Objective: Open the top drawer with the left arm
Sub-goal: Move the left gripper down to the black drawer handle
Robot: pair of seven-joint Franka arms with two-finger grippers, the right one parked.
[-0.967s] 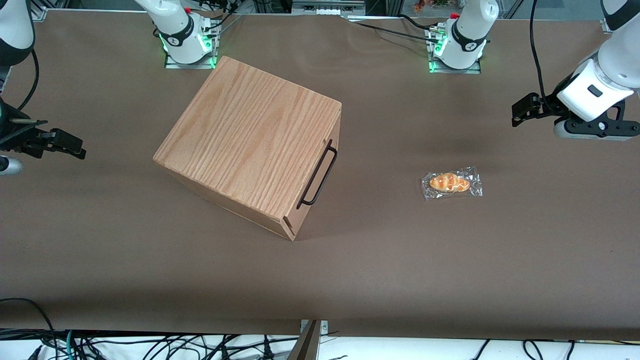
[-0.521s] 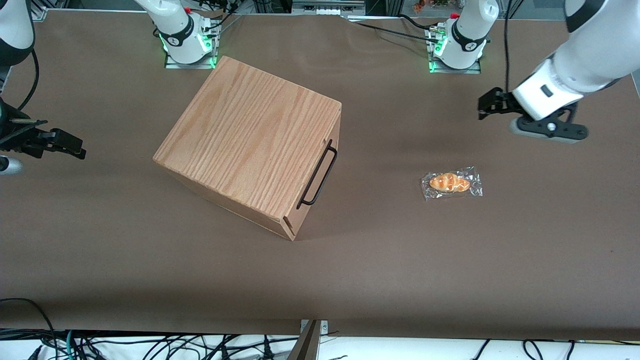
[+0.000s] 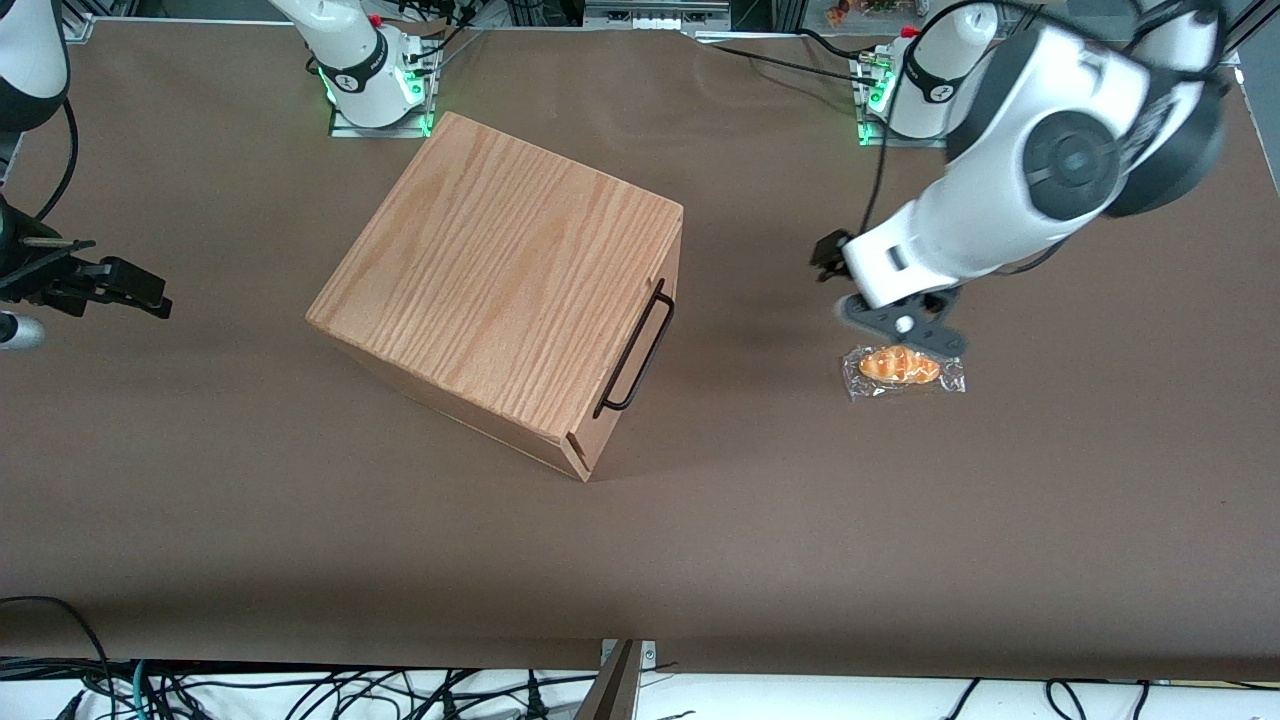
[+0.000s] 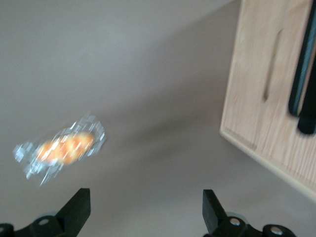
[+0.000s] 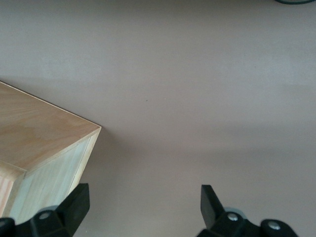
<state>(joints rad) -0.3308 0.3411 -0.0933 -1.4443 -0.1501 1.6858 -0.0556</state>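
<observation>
On your brown counter (image 3: 760, 520) the top drawer (image 3: 640, 345) sits shut in the cabinet (image 3: 500, 285). Your hand (image 3: 828, 258), fingers spread, hovers near the wrapped pastry (image 3: 902, 366), well apart from the handle (image 3: 637, 350); reaching, gripping and pulling all remain.

Light is even and diffuse from above, and the brown table (image 3: 760, 520) shows no glare. The cabinet (image 3: 500, 290) casts a soft shadow along its base on the side nearer the front camera; a faint blurred shadow lies on the table in front of the drawer (image 3: 640, 345). The left arm (image 3: 1040, 180) is smeared by motion blur — its edges are ghosted — and the gripper (image 3: 835, 262) is dark and indistinct. Green lamps glow at both arm bases. In the left wrist view the wrapped pastry (image 4: 61, 148) is streaked, its wrapper glinting white, and the handle (image 4: 303, 74) is soft. The right wrist view is pale, washed out — low contrast.
</observation>
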